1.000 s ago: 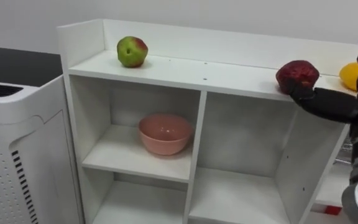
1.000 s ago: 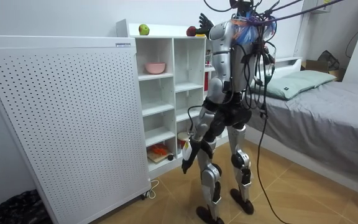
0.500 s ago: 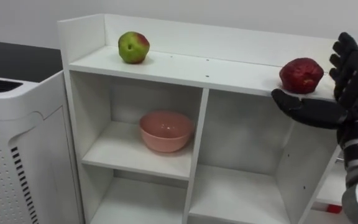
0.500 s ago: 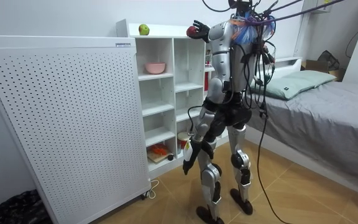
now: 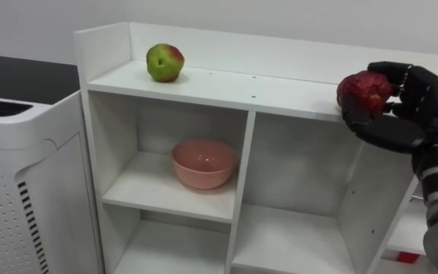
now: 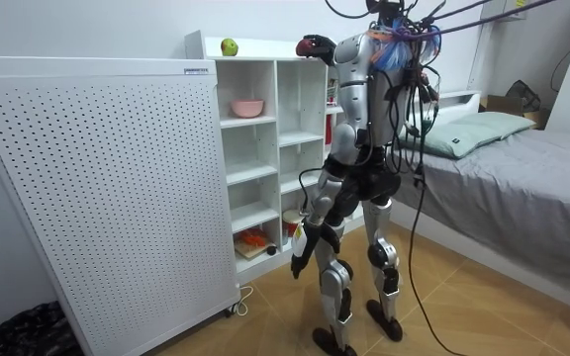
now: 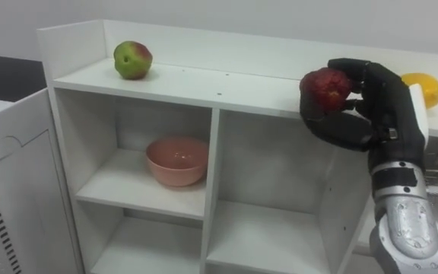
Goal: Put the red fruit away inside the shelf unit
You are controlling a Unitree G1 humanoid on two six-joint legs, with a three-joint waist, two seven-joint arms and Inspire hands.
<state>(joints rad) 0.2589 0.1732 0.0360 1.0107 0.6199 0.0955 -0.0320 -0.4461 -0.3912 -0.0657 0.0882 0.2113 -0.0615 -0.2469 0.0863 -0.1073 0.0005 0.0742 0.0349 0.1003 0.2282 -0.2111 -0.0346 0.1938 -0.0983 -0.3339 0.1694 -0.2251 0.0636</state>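
Dark red fruit at closet top board's front edge, right part; right hand clamped round it. Judgement: hold firm without crushing, lift clear of edge before moving, mind yellow fruit just beyond on same board. Green-red apple toward board's left end; pink bowl in closet's upper left compartment. Left hand hangs low by closet's bottom shelves, fully open. Label on perforated panel beside closet too small to read.
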